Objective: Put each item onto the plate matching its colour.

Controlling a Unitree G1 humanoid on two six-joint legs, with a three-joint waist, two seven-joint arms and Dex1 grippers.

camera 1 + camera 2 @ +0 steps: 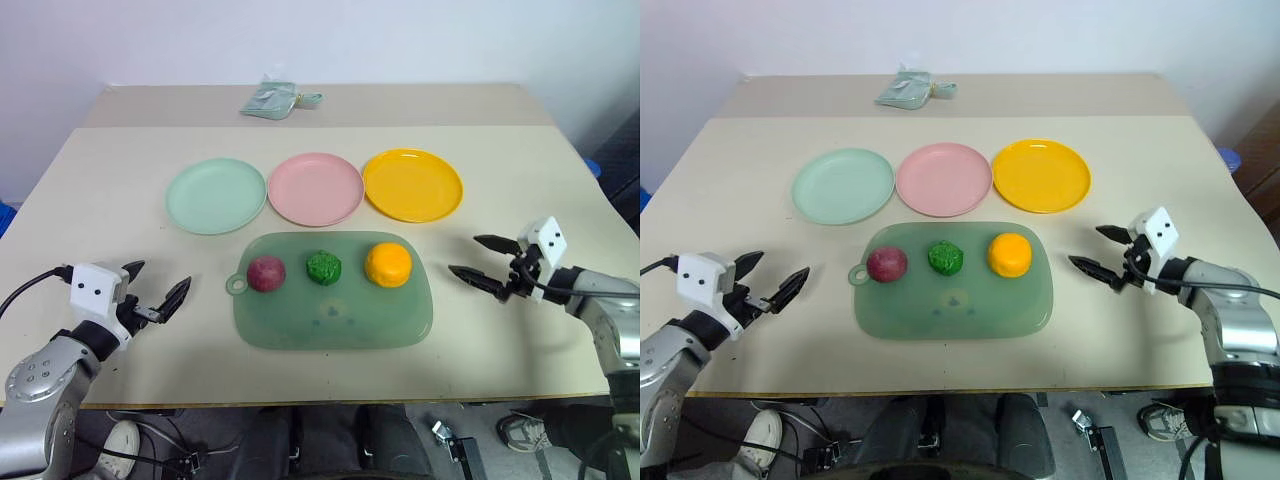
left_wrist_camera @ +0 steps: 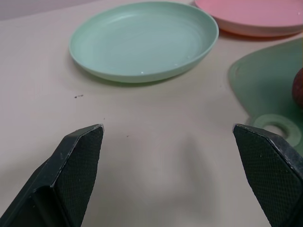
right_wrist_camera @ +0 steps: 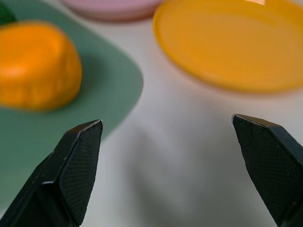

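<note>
My right claw [image 1: 484, 259] is wide open and holds nothing. My left claw [image 1: 152, 291] is wide open too, and empty. Both hang just over the table [image 1: 520, 150], one at each side of the green board [image 1: 330, 325].

The three toy foods sit in a row on the far part of the board. The maroon one [image 1: 266, 273] is on the left, the bumpy dark green one [image 1: 324, 268] is in the middle, and the orange one [image 1: 388, 265] is on the right. None is on a plate yet.

The orange toy is nearest my right claw. It lies to the left of that claw, about level with it. The yellow-orange plate [image 1: 413, 184] is just beyond the toy, farther away. So I think my right arm should go left for the orange toy, then carry it away from me.

The maroon toy is nearer my left claw, to its right. The pink plate [image 1: 315, 189] and the mint green plate [image 1: 216, 195] lie farther away.
</note>
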